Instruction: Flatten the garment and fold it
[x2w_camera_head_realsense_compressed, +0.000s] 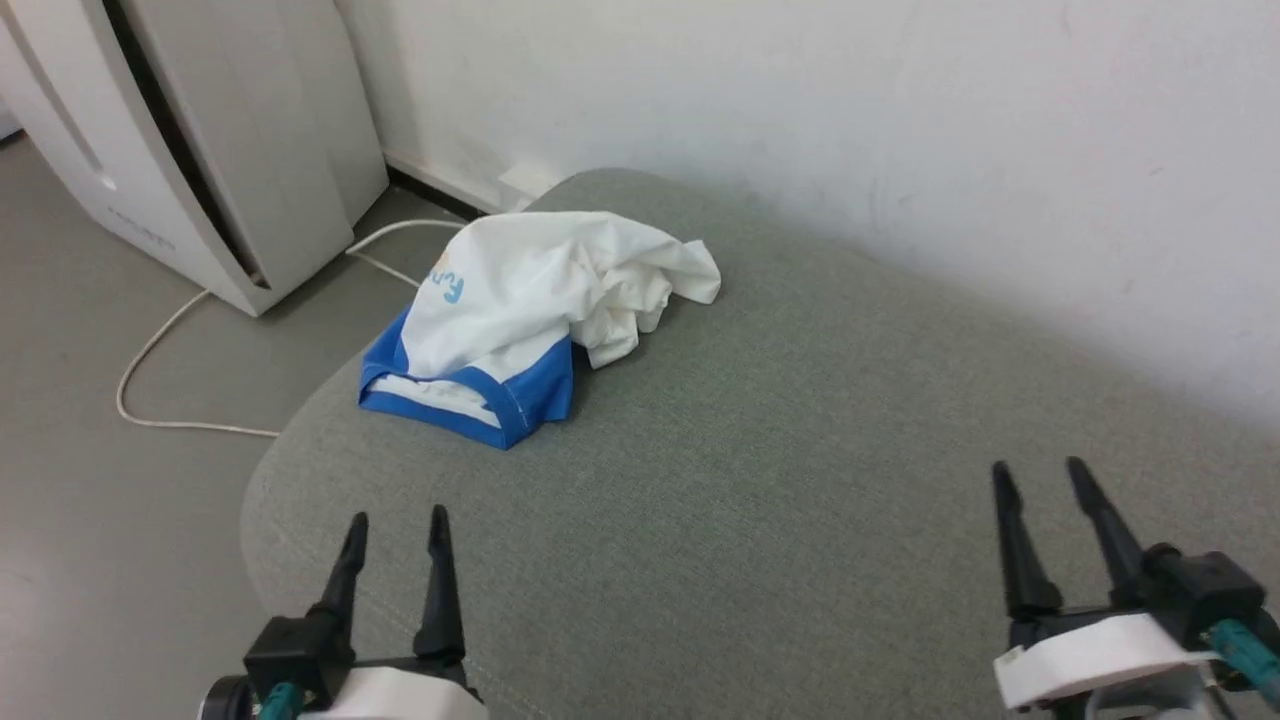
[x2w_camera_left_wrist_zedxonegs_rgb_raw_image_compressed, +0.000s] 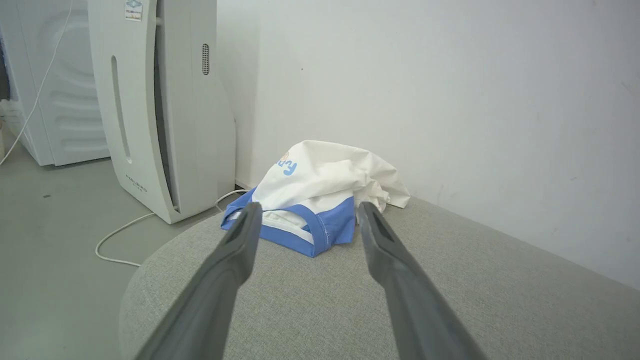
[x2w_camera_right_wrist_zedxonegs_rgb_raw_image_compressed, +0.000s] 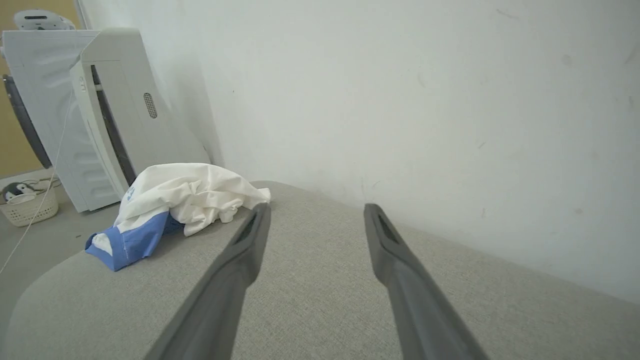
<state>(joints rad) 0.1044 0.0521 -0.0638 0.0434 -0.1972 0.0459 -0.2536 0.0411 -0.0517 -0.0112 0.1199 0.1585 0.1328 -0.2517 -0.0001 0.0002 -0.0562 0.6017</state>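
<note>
The garment (x2w_camera_head_realsense_compressed: 535, 310) lies crumpled in a heap on the far left part of a grey cushioned seat (x2w_camera_head_realsense_compressed: 760, 460). It is white with bright blue edges and light-blue lettering, and it lies close to the seat's left edge. In the left wrist view the garment (x2w_camera_left_wrist_zedxonegs_rgb_raw_image_compressed: 320, 192) sits straight ahead, beyond the fingertips. From the right wrist the garment (x2w_camera_right_wrist_zedxonegs_rgb_raw_image_compressed: 175, 205) lies off to the left. My left gripper (x2w_camera_head_realsense_compressed: 398, 520) hovers open near the seat's front left, empty. My right gripper (x2w_camera_head_realsense_compressed: 1035, 468) is open and empty at the front right.
A tall white appliance (x2w_camera_head_realsense_compressed: 200, 140) stands on the floor at the left, with a white cable (x2w_camera_head_realsense_compressed: 150, 350) looping beside the seat. A white wall (x2w_camera_head_realsense_compressed: 900, 130) runs close behind the seat. A small basket (x2w_camera_right_wrist_zedxonegs_rgb_raw_image_compressed: 25, 207) sits on the floor far left.
</note>
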